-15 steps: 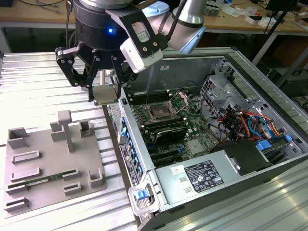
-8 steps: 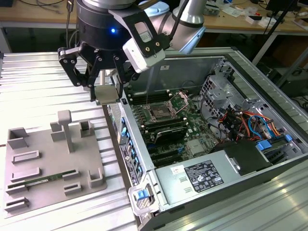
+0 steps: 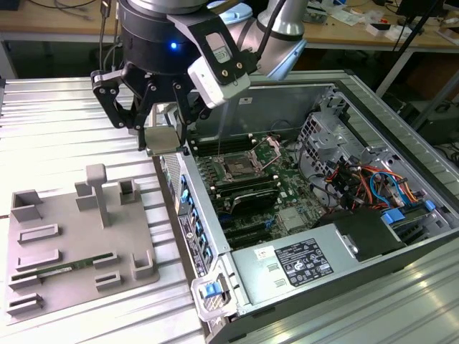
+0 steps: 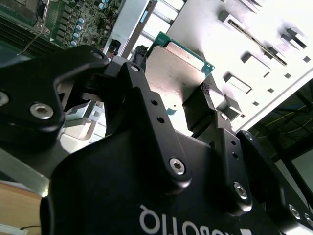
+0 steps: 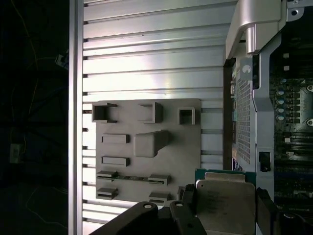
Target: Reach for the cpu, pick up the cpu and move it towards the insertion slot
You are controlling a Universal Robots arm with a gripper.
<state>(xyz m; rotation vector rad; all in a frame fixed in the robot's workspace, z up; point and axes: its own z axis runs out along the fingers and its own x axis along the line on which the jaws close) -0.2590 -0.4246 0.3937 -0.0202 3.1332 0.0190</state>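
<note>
My gripper hangs above the exterior view's left wall of the open computer case, shut on the cpu, a thin square chip with a pale metal face. In the second wrist view the cpu sits clamped between the two black fingers, its green edge showing. In the first wrist view the cpu is held over the case edge. The insertion slot, a dark square socket with a shiny frame and raised lever, lies on the motherboard to the exterior view's right of and below the gripper.
A grey fixture plate with raised holders lies on the ribbed metal table at the exterior view's left; a green memory stick rests in it. The case holds a power supply, cables and drive bays. Workbenches stand behind.
</note>
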